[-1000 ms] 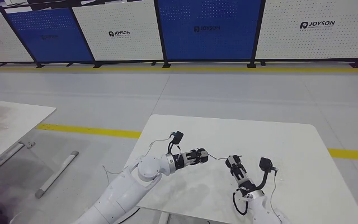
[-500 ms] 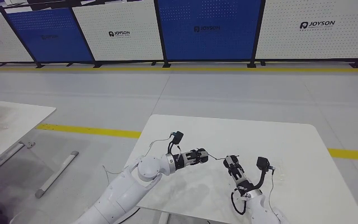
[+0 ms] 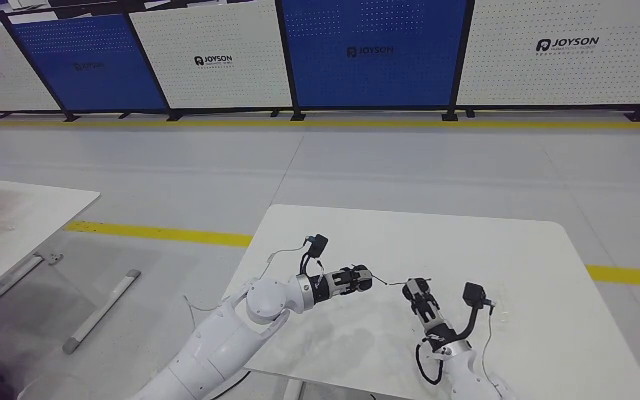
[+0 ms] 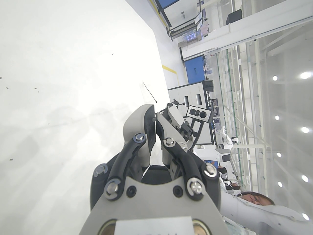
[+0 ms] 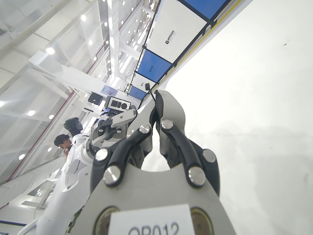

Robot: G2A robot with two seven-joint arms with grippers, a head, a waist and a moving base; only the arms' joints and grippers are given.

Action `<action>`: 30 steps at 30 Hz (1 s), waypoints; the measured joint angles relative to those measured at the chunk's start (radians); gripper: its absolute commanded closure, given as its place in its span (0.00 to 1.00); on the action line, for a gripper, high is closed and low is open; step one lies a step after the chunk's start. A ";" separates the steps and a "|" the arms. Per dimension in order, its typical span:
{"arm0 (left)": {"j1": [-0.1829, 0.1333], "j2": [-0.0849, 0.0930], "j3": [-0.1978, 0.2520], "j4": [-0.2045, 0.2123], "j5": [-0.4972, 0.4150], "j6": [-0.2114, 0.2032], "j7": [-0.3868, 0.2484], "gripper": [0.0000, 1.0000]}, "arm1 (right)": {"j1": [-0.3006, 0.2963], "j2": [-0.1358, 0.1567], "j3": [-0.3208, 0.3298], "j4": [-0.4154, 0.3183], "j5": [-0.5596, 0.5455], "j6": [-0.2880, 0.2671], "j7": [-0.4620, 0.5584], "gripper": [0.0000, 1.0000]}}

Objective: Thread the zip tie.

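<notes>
Two black zip ties are held in the air just above the white table (image 3: 450, 240), one in each gripper. In the top view they appear as a thin dark line (image 3: 390, 283) running from one set of fingertips to the other. In the right wrist view the square head of one sticks out past the tips of the right gripper (image 5: 155, 99), on a short stretch of strap. That gripper's fingers are pressed together on the strap, which runs down between the ribbed pads. The left gripper (image 4: 154, 118) is likewise closed, its pads nearly touching, with a small black bit of the other tie pinched at the very tips.

In the top view the left gripper (image 3: 370, 279) and the right gripper (image 3: 408, 287) face each other tip to tip, near but apart, over the near half of the table. The left wrist view shows the right gripper (image 4: 168, 110) just beyond the left fingertips. The right wrist view shows the left gripper (image 5: 130, 113) just beside the right one.

A thin dark strip (image 4: 149, 91) with a small knob at one end shows against the tabletop (image 4: 61, 50) past the left fingertips. It does not lie on the table but belongs to a held tie.

A yellow floor line (image 3: 160, 233) passes beyond the table, blue and white pegboard panels (image 3: 375, 50) stand behind, and a second white table (image 3: 40, 215) is well off to the left.
</notes>
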 measured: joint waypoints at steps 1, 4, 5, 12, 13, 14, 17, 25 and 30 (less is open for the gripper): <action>0.000 0.000 0.000 0.000 0.000 0.000 0.000 1.00 | 0.001 -0.001 0.000 0.002 0.000 0.000 0.002 1.00; 0.000 0.000 0.000 0.000 0.000 0.000 0.000 1.00 | 0.004 -0.005 0.002 0.005 0.001 -0.006 0.003 1.00; 0.000 0.000 0.000 0.000 0.000 0.000 0.000 1.00 | 0.004 -0.006 0.004 0.004 0.001 -0.009 0.002 1.00; 0.000 0.000 0.000 0.000 0.000 0.000 0.000 1.00 | -0.005 -0.010 0.018 -0.005 0.002 -0.022 0.017 1.00; 0.000 0.000 0.000 0.000 0.000 0.000 0.000 1.00 | -0.005 -0.010 0.019 -0.004 0.001 -0.020 0.020 1.00; 0.000 0.000 0.000 0.000 0.000 0.000 0.000 1.00 | -0.003 -0.012 0.019 -0.002 0.000 -0.016 0.023 1.00; 0.000 0.000 0.000 0.000 0.000 0.000 0.000 1.00 | 0.001 -0.015 0.019 0.002 -0.002 -0.006 0.029 1.00; 0.000 0.000 0.000 0.000 0.000 0.000 0.000 1.00 | 0.010 -0.024 0.015 0.010 -0.008 0.005 0.046 1.00; 0.000 0.000 0.000 0.000 0.000 0.000 0.000 1.00 | 0.008 -0.028 0.018 0.013 -0.012 0.002 0.048 1.00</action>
